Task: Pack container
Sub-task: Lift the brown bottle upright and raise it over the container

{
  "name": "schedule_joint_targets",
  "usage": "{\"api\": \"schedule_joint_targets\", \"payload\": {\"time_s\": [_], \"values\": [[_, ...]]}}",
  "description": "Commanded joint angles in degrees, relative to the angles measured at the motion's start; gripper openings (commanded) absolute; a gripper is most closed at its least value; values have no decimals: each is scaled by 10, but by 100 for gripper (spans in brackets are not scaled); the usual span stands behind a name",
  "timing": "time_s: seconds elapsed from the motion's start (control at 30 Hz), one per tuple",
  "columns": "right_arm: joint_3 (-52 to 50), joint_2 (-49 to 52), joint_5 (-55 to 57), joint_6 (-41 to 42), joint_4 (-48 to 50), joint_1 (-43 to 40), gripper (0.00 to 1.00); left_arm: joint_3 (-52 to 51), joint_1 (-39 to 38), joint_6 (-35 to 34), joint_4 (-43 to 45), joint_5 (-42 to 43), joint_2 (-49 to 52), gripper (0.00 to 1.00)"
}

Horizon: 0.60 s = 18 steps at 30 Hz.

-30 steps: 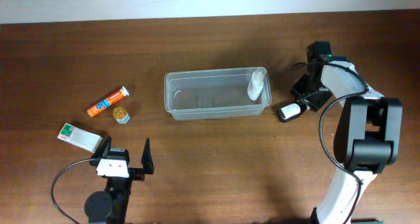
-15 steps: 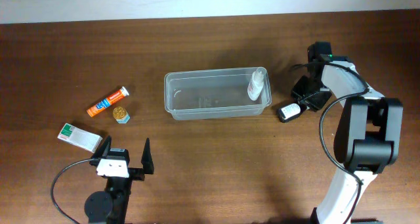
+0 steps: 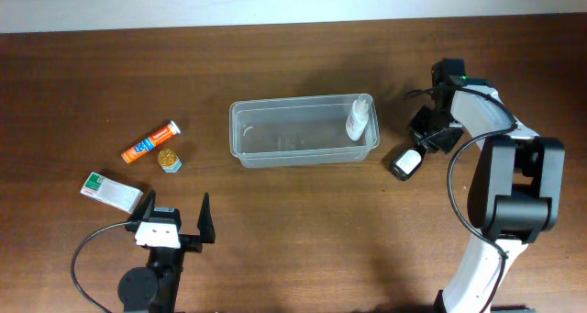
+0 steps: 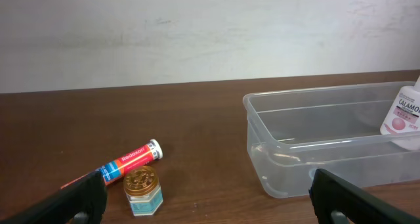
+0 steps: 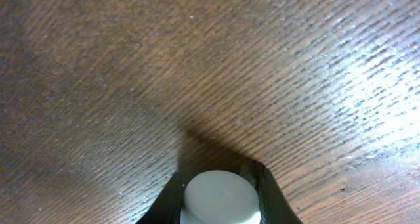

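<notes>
The right arm bends down over the table, and the right gripper [image 3: 415, 151] has its jaws pressed onto a small white-capped bottle [image 5: 220, 198], which they pinch by the cap. The left gripper [image 3: 177, 212] sits raised and level near the table's front edge, its jaws spread wide with nothing between them. The clear plastic container [image 3: 293, 134] lies ahead of the left jaws and off to their right, just beside the right jaws, with a calamine lotion bottle [image 4: 407, 112] standing in the end nearest the right gripper.
</notes>
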Motion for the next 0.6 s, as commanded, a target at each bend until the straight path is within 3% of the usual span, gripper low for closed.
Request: {"api": "schedule_joint_targets", "payload": {"time_s": [0.0, 0.33, 0.57], "values": [[-8, -2, -7, -24, 12, -1, 13, -5, 3, 11, 1, 8, -4, 99], [6, -2, 2, -73, 22, -2, 12, -5, 3, 11, 1, 8, -3, 100], [101, -10, 2, -145, -35, -2, 12, -5, 3, 11, 1, 8, -3, 99]]}}
